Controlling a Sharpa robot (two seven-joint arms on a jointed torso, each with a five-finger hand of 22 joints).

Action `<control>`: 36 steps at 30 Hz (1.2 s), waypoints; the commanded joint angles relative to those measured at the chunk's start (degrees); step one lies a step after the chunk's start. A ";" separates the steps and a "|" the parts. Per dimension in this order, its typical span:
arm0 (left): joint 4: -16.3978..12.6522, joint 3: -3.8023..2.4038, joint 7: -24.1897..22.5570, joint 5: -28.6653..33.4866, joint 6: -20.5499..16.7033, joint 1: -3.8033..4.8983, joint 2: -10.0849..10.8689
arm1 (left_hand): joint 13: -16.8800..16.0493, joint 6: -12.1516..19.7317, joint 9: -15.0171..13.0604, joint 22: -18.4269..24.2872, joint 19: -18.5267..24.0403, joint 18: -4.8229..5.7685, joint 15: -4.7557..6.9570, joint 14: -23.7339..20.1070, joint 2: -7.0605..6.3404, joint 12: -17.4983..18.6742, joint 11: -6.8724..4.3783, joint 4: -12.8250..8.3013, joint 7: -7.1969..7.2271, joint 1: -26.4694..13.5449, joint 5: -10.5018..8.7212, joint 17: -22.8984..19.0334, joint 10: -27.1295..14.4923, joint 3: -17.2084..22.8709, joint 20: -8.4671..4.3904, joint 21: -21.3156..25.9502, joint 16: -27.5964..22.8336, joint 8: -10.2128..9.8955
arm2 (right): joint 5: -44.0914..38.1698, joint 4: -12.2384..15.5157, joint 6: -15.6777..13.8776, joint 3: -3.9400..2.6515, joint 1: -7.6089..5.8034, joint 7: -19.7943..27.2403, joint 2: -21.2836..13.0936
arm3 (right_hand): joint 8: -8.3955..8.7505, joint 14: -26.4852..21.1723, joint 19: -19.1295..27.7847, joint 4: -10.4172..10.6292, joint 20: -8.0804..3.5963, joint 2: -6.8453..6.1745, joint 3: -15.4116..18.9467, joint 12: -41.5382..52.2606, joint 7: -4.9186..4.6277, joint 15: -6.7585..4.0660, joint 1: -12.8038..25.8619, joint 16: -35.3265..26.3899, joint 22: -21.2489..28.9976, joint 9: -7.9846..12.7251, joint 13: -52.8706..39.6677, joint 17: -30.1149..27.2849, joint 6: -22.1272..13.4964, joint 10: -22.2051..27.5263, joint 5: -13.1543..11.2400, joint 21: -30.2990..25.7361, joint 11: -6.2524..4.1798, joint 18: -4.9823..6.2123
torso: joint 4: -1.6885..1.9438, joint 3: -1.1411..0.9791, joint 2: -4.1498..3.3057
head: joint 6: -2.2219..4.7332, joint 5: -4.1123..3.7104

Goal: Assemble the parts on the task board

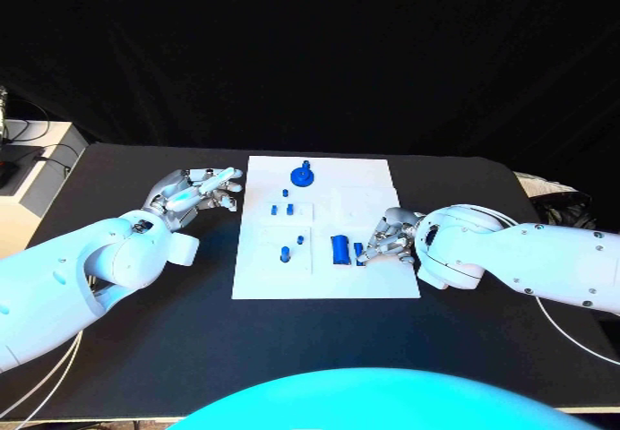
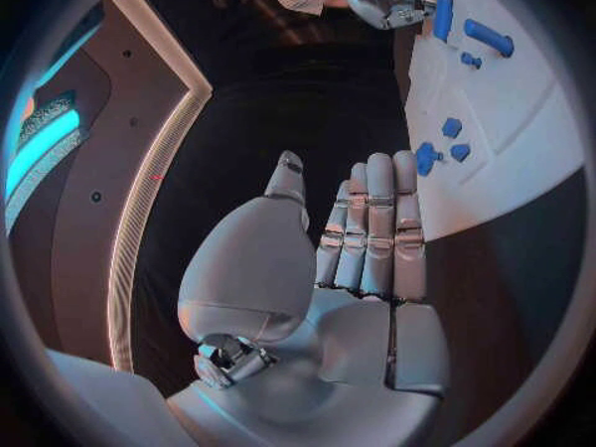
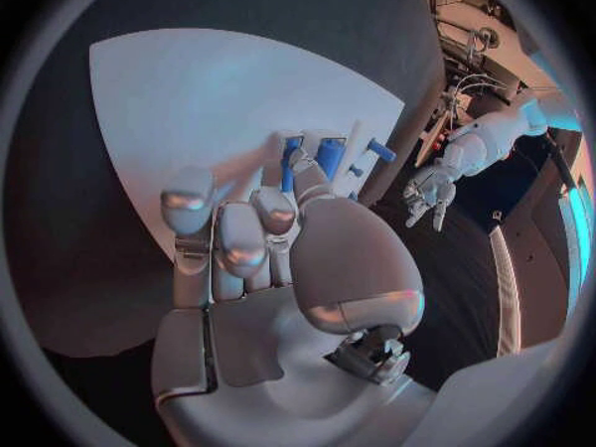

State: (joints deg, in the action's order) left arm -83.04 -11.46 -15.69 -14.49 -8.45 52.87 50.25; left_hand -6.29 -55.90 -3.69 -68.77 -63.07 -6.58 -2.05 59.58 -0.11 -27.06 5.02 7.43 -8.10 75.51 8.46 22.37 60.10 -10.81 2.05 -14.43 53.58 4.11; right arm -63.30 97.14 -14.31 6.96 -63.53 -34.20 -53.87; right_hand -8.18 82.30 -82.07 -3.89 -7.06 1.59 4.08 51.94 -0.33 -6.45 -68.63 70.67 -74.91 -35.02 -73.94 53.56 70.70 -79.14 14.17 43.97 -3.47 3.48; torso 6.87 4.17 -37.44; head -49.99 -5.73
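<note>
Task board: white plate point(image 1: 323, 269) in the middle of the black table point(image 1: 129, 358), lying between the two hands, with small blue parts spread over it.
Right hand: the right hand point(image 1: 391, 237) hovers over the board's edge on its own side, fingers curled down toward the plate. Its fingertips point(image 3: 288, 149) hold nothing; the right wrist view shows a blue block beyond the thumb.
Blue block: the blue block point(image 1: 341, 250), an upright oblong part, stands on the board just below the right hand's fingertips, not touching them.
Left hand: the left hand point(image 1: 196, 191) hovers off the board, just beside the plate's edge on its own side. Its fingers point(image 2: 376, 230) lie straight and pressed side by side, the thumb a little apart, and it holds nothing.
Round part: a blue round part point(image 1: 304, 175) with a stem stands at the board's far end, beyond both hands and nearer the left one.
Small pegs: a few small blue pegs point(image 1: 283, 210) stand on the board just past the left hand's fingertips, apart from them.
Lower pegs: two more blue pegs point(image 1: 289, 249) stand between the left forearm and the blue block, near the block but not touching it.
Contact: neither hand touches the board or block.
</note>
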 commanded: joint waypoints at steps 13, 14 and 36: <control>-0.08 -0.05 -0.44 -0.10 0.78 -0.15 -0.17 | 0.02 0.02 -0.05 -0.09 -0.26 0.88 0.02 -0.19 0.40 -0.14 -0.06 -0.17 -0.12 0.15 0.00 -0.05 -0.29 -0.22 0.04 0.29 0.35 -0.01 | 1.99 2.76 -6.43 -0.07 -0.04 4.41 -1.33 | -1.86 0.15 -0.23 2.99 -0.53 -1.16 1.31 1.47 0.60 -0.48 1.92 -0.07 -5.44 -2.35 -0.55 -0.01 -0.46 -0.39 2.42 0.44 -0.51 -0.84 | 0.04 0.11 0.04 | 0.19 -0.07; -0.08 -0.05 -0.45 -0.10 0.78 -0.15 -0.18 | 0.02 0.02 -0.05 -0.09 -0.26 0.88 0.02 -0.19 0.40 -0.14 -0.06 -0.17 -0.12 0.15 0.00 -0.05 -0.29 -0.22 0.04 0.29 0.35 -0.01 | 1.97 2.99 -6.55 -0.10 -0.08 4.50 -1.38 | -1.88 0.17 -0.25 2.97 -0.54 -1.14 1.28 1.48 0.62 -0.49 1.86 -0.04 -5.46 -2.38 -0.55 0.04 -0.44 -0.40 2.40 0.54 -0.52 -0.84 | 0.04 0.12 0.05 | 0.22 -0.08; -0.18 -0.05 -0.45 -0.10 0.70 -0.16 -0.22 | 0.02 0.02 -0.05 -0.09 -0.26 0.88 0.02 -0.19 0.40 -0.14 -0.06 -0.17 -0.12 0.15 0.00 -0.05 -0.29 -0.22 0.04 0.29 0.35 -0.01 | -1.74 2.52 -4.34 -0.06 0.19 1.72 1.64 | -2.03 0.12 -0.24 1.38 -0.71 -1.30 -1.18 2.19 0.87 -0.65 0.39 -0.04 -5.46 -2.52 -0.98 -0.12 -0.12 -0.80 -1.44 0.64 -0.71 -0.95 | 0.05 0.01 -0.04 | 0.18 -0.16</control>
State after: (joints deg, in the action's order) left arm -83.09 -11.46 -15.71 -14.51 -8.45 52.74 50.16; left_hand -6.29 -55.90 -3.69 -68.80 -63.07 -6.58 -2.05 59.58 -0.11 -27.06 5.02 7.43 -8.10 75.51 8.46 22.37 60.10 -10.81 2.05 -14.43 53.58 4.11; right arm -63.00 99.75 -19.93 6.89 -63.44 -31.23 -52.41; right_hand -9.95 82.51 -82.28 -2.50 -7.27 0.66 3.08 53.94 0.27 -6.66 -67.95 70.67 -74.94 -37.61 -74.86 53.48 70.47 -79.67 12.93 44.42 -3.97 3.48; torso 6.93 4.28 -37.45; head -49.81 -5.99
